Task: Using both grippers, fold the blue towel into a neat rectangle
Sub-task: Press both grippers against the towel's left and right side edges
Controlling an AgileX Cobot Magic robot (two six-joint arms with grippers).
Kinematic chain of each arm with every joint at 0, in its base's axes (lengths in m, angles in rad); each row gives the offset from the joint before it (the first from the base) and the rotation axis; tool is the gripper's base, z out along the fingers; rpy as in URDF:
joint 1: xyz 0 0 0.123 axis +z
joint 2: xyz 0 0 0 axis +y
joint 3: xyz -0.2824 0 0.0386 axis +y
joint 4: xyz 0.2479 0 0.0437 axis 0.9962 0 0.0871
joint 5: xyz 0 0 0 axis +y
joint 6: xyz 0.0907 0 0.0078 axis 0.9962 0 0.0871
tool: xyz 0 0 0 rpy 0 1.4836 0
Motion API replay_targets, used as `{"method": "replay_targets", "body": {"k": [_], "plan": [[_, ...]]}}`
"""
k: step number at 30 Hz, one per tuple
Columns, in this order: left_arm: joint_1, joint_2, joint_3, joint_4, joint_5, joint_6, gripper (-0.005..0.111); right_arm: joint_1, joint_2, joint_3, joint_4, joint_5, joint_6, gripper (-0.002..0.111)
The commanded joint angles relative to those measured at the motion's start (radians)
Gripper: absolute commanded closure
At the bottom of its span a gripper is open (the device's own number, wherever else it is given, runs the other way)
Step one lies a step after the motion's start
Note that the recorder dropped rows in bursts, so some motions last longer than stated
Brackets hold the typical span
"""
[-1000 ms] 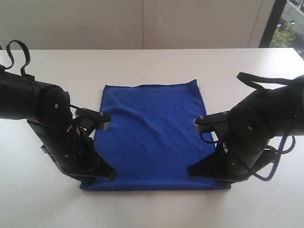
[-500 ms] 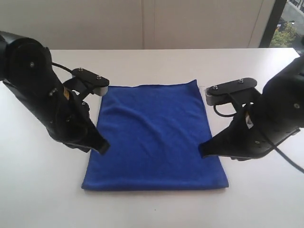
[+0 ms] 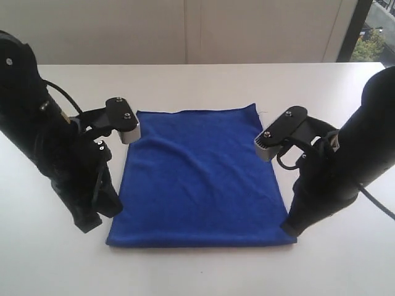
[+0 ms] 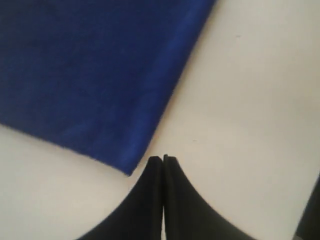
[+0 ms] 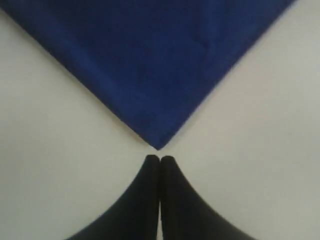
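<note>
deep royal-blue fuzzy microfibre towel (image 3: 200,176) lies flat on the white matte tabletop (image 3: 197,80), roughly centred btwn the two arms. It's spread as a rectangle w/ soft wrinkles across the middle. On the left side of the exterior view, the left matte-black pincer gripper (image 3: 89,223) points down just outside the towel's front-left corner. Its jaws are clenched tip-to-tip w/ nothing in them, and the wrist cam shows the tips beside the corner, not on the cloth. Opposite, the right matte-black pincer gripper (image 3: 290,228) sits at the front-right corner, jaws pressed together, empty, tips just short of the corner point. Can't tell if either tip touches the table.
</note>
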Motion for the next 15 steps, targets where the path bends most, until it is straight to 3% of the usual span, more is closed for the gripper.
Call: {"method": "replay_targets", "body": {"k": [1,6,10,15], "plan": [[0.048,-0.008,0.039,-0.173,0.038,0.235,0.107,-0.005,0.014,-0.007,0.049,-0.058,-0.112,0.108],[0.048,-0.008,0.069,-0.151,-0.050,0.266,0.107,-0.005,0.050,-0.007,0.046,-0.060,-0.254,0.106],[0.048,-0.008,0.100,-0.147,-0.101,0.313,0.106,-0.004,0.098,-0.007,0.046,-0.060,-0.355,0.093],[0.048,-0.002,0.116,-0.147,-0.129,0.365,0.084,-0.004,0.125,-0.007,0.046,-0.062,-0.440,0.079]]}}
